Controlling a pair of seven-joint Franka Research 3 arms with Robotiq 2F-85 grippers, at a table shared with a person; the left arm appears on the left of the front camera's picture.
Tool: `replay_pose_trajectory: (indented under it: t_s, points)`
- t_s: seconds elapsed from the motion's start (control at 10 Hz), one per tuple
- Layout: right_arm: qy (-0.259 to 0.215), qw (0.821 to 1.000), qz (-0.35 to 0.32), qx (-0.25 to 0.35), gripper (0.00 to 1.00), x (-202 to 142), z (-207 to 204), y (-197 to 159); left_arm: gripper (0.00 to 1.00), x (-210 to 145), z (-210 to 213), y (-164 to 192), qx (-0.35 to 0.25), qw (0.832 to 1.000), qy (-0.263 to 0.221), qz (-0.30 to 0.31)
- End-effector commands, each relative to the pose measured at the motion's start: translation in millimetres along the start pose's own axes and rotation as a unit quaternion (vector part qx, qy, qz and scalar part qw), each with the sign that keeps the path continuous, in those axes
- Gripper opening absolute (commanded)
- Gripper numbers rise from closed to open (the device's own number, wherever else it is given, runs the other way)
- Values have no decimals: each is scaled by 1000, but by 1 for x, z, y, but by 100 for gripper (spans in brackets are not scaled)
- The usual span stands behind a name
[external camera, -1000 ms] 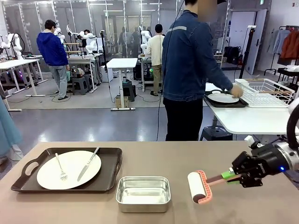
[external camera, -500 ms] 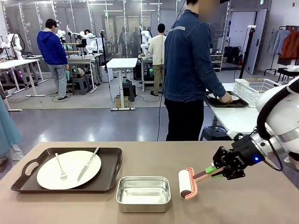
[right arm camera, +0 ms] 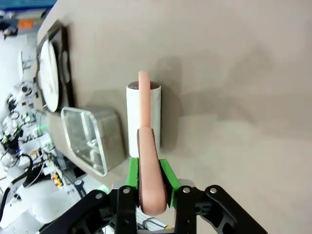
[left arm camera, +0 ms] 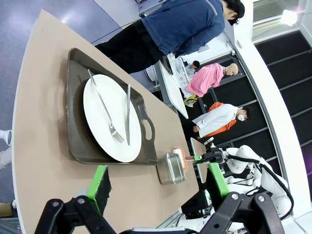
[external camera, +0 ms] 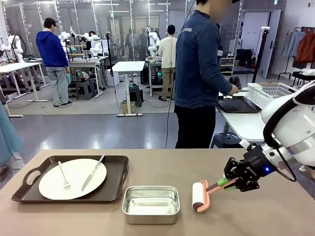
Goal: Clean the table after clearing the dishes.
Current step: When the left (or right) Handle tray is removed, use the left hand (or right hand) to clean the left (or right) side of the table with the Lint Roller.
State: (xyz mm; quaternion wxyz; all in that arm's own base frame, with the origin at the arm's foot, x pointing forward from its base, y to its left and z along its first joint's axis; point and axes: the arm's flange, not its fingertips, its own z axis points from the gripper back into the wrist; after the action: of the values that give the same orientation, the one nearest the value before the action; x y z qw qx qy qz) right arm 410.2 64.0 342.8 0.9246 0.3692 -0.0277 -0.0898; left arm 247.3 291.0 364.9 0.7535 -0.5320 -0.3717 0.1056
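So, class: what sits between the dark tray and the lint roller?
A small steel pan stands between tray and lint roller, in the front view.

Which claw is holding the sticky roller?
The right claw. It is shut on the pink handle of the lint roller. The left claw is wide open, with nothing held between its fingers.

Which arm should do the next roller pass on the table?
Right. The right gripper is shut on the lint roller by its handle, roll on the table beside the steel pan; the left gripper is open, empty.
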Motion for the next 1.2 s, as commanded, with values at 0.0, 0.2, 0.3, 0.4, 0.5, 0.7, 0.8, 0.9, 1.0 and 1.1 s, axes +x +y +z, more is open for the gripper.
replay_pose_trajectory:
  t_s: [0.0,0.2,0.3,0.4,0.5,0.7,0.8,0.9,1.0,1.1]
  points:
    - [-35,998,-21,-45,22,-6,10,-20,100,-1,2,-1,-1,1000,-1,-2]
    - [-78,993,14,-88,22,-14,34,-38,100,-1,2,-1,-1,1000,-1,-2]
    - [-87,990,10,-106,22,-13,48,-48,100,-1,2,-1,-1,1000,-1,-2]
    - [-94,990,-1,-109,22,-7,65,-57,100,-1,2,-1,-1,1000,-1,-2]
    - [-91,989,-3,-118,22,-2,78,-63,100,-1,2,-1,-1,1000,-1,-2]
    - [-75,981,-14,-177,22,2,90,-80,100,-1,2,-1,-1,1000,-1,-2]
    - [-70,976,-20,-204,22,3,93,-90,100,-1,2,-1,-1,1000,-1,-2]
    - [-71,971,-24,-225,22,4,99,-101,100,-1,2,-1,-1,1000,-1,-2]
    - [-77,970,-25,-229,22,5,108,-107,100,-1,2,-1,-1,1000,-1,-2]
    - [-78,970,-18,-230,22,5,117,-111,100,-1,2,-1,-1,1000,-1,-2]
